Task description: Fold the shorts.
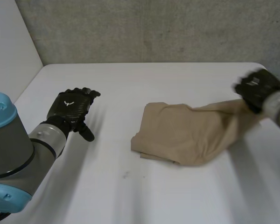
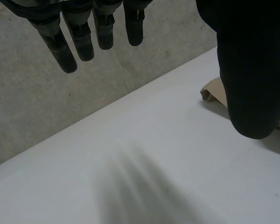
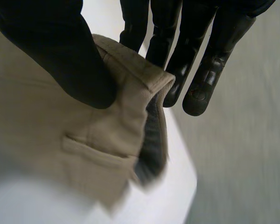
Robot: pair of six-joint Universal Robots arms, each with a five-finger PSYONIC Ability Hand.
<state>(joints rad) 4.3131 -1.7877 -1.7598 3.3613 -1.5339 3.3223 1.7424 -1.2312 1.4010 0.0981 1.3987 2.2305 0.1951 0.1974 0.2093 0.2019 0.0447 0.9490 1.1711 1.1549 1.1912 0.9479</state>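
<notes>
right hand [image 1: 255, 89] is seen closed on one end of the tan shorts [image 1: 182, 133], a thick stitched edge being pinched between thumb and fingers and raised off the white table [image 1: 130, 186]. the shorts are rumpled and partly doubled over, laid right of the table's middle, with a slit pocket and dark lining shown near the pinched edge. left hand [image 1: 73, 106] is spread open above the table, nothing gripped, well apart from the shorts.
</notes>
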